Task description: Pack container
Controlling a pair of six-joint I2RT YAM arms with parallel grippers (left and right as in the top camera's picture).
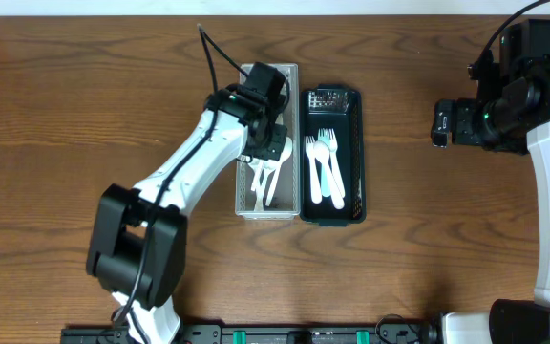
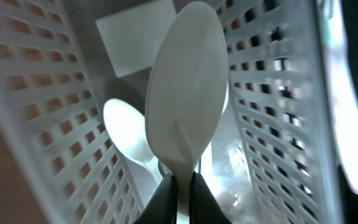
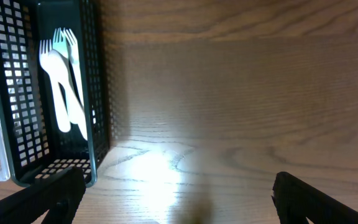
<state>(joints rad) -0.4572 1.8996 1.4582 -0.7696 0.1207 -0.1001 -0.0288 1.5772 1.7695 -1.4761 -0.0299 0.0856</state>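
White plastic spoon (image 2: 185, 93), in white perforated plastic basket (image 2: 42, 124) near table's middle: likely light, stiff, slippery; left fingers (image 2: 158, 202) clamped at its neck. Right fingers (image 3: 42, 199) apart.

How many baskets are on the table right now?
2. A white basket in the middle of the overhead view, and a black basket right beside it, holding white cutlery.

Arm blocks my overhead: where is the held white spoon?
Left wrist view: the left gripper pinches the spoon inside the white basket, beside the black basket.
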